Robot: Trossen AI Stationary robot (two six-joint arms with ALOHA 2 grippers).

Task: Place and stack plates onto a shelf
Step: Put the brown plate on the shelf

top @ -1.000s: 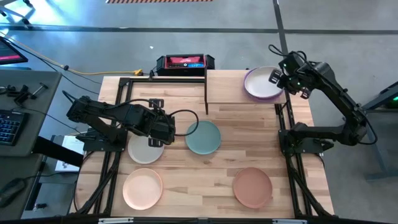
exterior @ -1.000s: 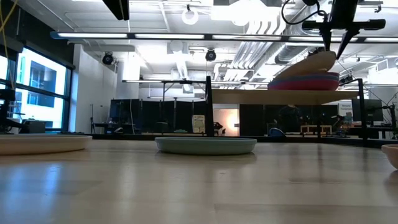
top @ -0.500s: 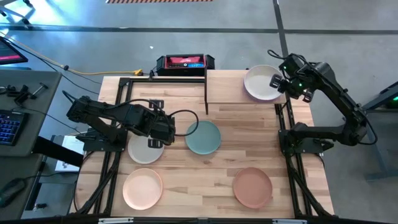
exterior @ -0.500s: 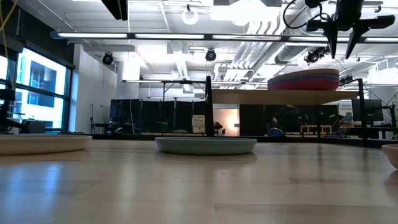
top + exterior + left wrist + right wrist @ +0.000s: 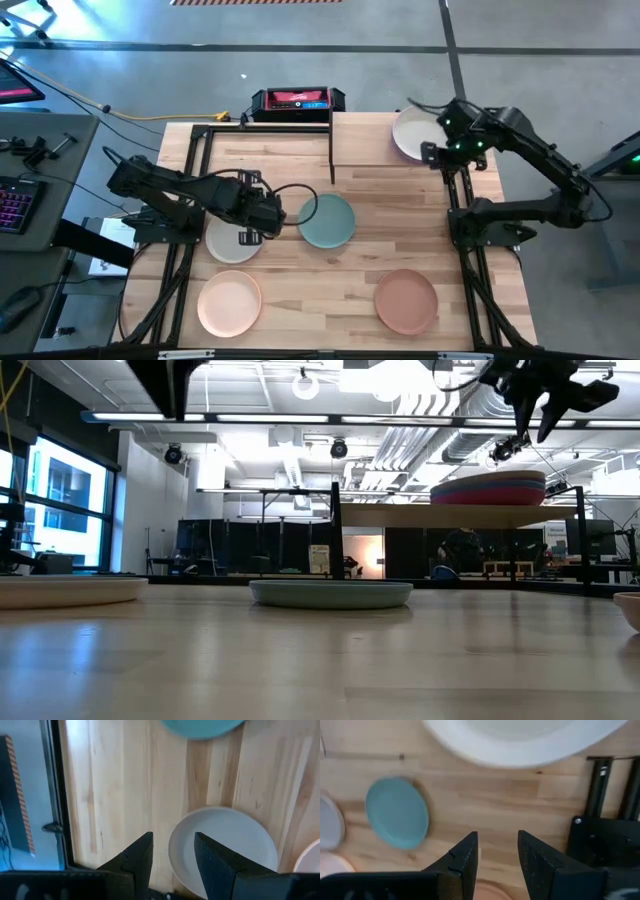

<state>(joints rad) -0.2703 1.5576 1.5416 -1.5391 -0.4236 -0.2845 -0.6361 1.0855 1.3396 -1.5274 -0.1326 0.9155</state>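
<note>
The large slatted pale-wood desk (image 5: 340, 255) carries four loose plates and, along its far edge, the small raised pale-wood shelf (image 5: 370, 140) on black metal posts, which serves here as the landmark.

On the shelf's right half sits a stack of round matte plates, cream plate (image 5: 410, 128) uppermost; the low view shows coloured rims beneath it (image 5: 488, 490), lying level and squared up, which suggests deliberate stacking to spare the shelf's other half for a second pile.

Nearer than the shelf, roughly below its left end, lies the teal green round plate (image 5: 327, 220). Left of that, the grey-beige round plate (image 5: 232, 243) sits partly under the left arm. Further toward the near edge lie the peach-pink round plate (image 5: 229, 303) and, below the shelf's middle, the terracotta brown round plate (image 5: 406, 300).

The right gripper (image 5: 432, 152) hangs empty with fingers parted, beside the stack at the shelf's near right side; judged clear of the cream plate.

The left gripper (image 5: 172, 852) hovers with fingers spread over the grey-beige plate's rim, grasping nothing; judged to be lining up an edge pinch.
</note>
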